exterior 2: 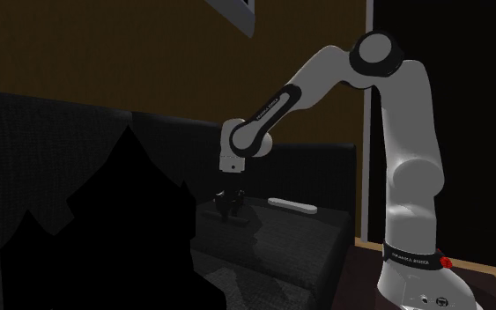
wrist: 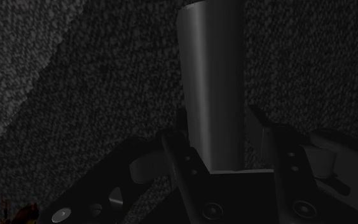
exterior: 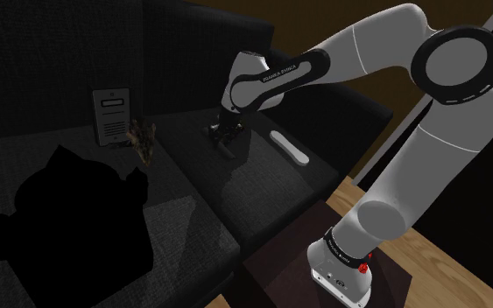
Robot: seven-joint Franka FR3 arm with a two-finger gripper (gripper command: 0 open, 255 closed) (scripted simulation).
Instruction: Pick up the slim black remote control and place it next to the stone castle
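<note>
sofa (exterior: 262,188): dark fabric, wide seat cushions;
castle (exterior: 69,223): flat black turreted shape on the seat, toward the shoulder view's left;
arm (exterior: 367,48): white, reaching down to the right-hand end cushion;
gripper (exterior: 225,144): low on the cushion, fingers clasping the remote (wrist: 212,95) by its long sides;
remote: slim, dark, on the cushion, well apart from the castle;
white bar (exterior: 290,149): near the gripper

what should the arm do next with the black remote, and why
Probably lift straight up a little. The claw is down at the sofa cushion and, in the wrist view, looks closed on the dark remote, which seems to rest on the fabric. Clearing the cushion first should keep the remote from dragging before any sideways carry.
</note>
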